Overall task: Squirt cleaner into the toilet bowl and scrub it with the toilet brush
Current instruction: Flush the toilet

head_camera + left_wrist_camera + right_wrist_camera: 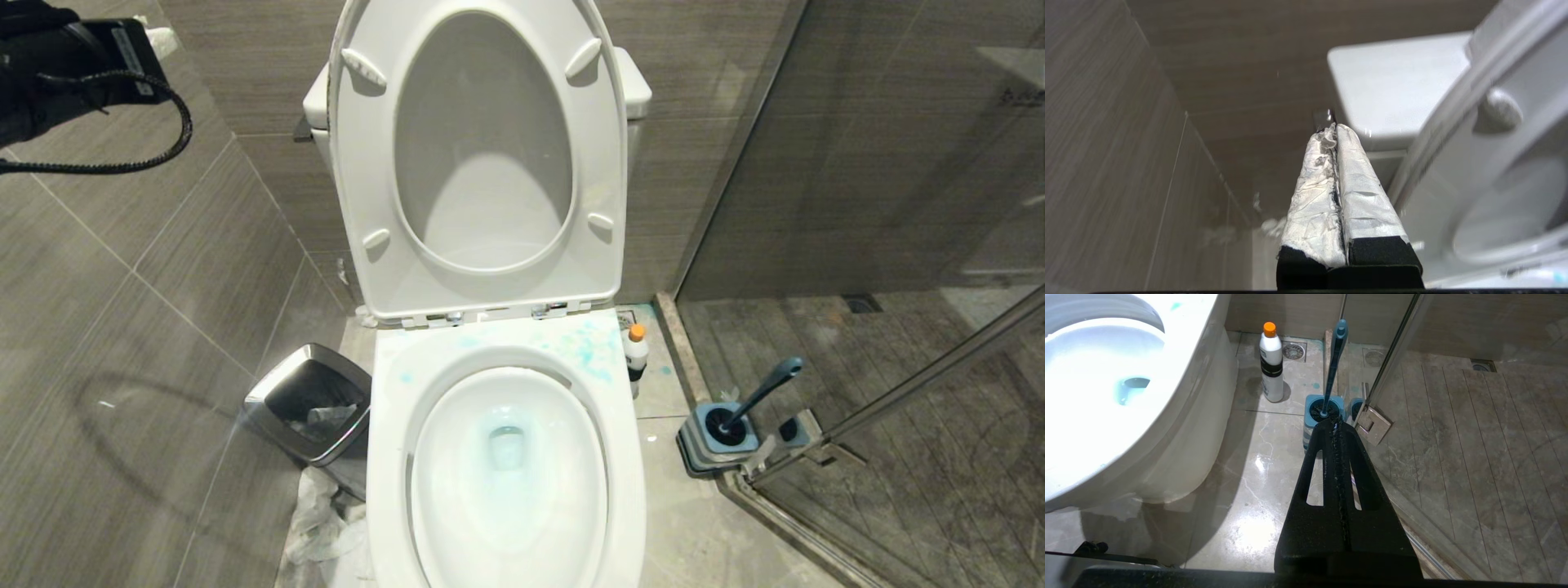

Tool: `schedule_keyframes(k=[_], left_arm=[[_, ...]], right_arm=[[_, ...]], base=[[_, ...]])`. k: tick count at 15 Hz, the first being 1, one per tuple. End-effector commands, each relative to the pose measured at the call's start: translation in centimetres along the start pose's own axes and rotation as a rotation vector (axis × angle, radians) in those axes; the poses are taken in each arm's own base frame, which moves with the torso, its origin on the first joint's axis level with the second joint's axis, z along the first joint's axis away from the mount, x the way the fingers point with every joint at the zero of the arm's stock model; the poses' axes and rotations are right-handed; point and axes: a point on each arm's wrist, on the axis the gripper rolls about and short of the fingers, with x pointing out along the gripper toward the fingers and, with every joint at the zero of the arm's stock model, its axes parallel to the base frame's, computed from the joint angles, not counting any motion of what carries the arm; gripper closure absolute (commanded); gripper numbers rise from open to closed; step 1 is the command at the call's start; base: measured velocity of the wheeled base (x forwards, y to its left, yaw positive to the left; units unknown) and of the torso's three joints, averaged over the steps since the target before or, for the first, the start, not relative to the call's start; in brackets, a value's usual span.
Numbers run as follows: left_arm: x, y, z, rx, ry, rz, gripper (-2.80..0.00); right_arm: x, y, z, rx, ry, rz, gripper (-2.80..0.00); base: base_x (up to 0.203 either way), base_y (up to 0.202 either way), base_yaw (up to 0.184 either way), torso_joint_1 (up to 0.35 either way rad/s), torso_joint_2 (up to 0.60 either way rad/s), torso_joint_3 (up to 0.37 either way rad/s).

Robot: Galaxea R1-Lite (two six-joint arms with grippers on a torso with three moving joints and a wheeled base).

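Note:
The toilet bowl [506, 457] is open, its seat and lid [482, 155] tipped up against the tank. Teal-blue liquid tints the water and spots the rim at the back right. The cleaner [636, 351], a white bottle with an orange cap, stands on the floor right of the bowl. The toilet brush [763, 394] stands in its blue-grey holder [718, 437] by the glass partition. My left arm [73, 57] is raised at the top left. Its gripper [1334, 126] is shut and empty, beside the tank [1396, 90]. My right gripper [1334, 424] is shut and empty, low, pointing at the brush [1334, 363] and the cleaner [1271, 367].
A steel waste bin [314, 400] stands left of the toilet, with crumpled white plastic [318, 523] on the floor beside it. A glass shower partition [898, 245] with a metal hinge [1374, 424] closes off the right side. Tiled walls run close on the left and behind.

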Motion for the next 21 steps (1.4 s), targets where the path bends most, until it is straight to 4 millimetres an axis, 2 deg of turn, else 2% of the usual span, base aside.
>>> schedule_keyframes(k=[1, 5, 10, 13, 17, 19, 21], left_arm=[[3.6, 0.0, -1.8, -0.070, -0.009, -0.036, 0.00], [4.7, 1.5, -1.7, -0.113, -0.063, -0.198, 0.00], [6.0, 0.8, -3.5, -0.137, -0.040, -0.214, 0.00], [7.7, -1.3, -5.2, -0.155, -0.028, -0.133, 0.00], [10.2, -2.6, -7.1, -0.163, -0.024, -0.103, 0.00], [11.1, -2.5, -7.6, -0.163, -0.036, -0.082, 0.00], [11.5, -1.0, -7.8, -0.153, -0.047, -0.031, 0.00]], right_arm=[[0.0, 0.0, 0.0, -0.001, 0.002, 0.001, 0.00], [0.0, 0.0, 0.0, -0.001, 0.002, 0.001, 0.00], [0.0, 0.0, 0.0, -0.001, 0.002, 0.000, 0.00], [0.0, 0.0, 0.0, -0.001, 0.002, 0.001, 0.00], [0.0, 0.0, 0.0, -0.001, 0.002, 0.001, 0.00], [0.0, 0.0, 0.0, -0.001, 0.002, 0.001, 0.00], [0.0, 0.0, 0.0, -0.001, 0.002, 0.001, 0.00]], base=[[0.000, 0.000, 0.000, 0.000, 0.00, 0.000], [0.000, 0.000, 0.000, 0.000, 0.00, 0.000], [0.000, 0.000, 0.000, 0.000, 0.00, 0.000], [0.000, 0.000, 0.000, 0.000, 0.00, 0.000], [0.000, 0.000, 0.000, 0.000, 0.00, 0.000], [0.000, 0.000, 0.000, 0.000, 0.00, 0.000], [0.000, 0.000, 0.000, 0.000, 0.00, 0.000]])
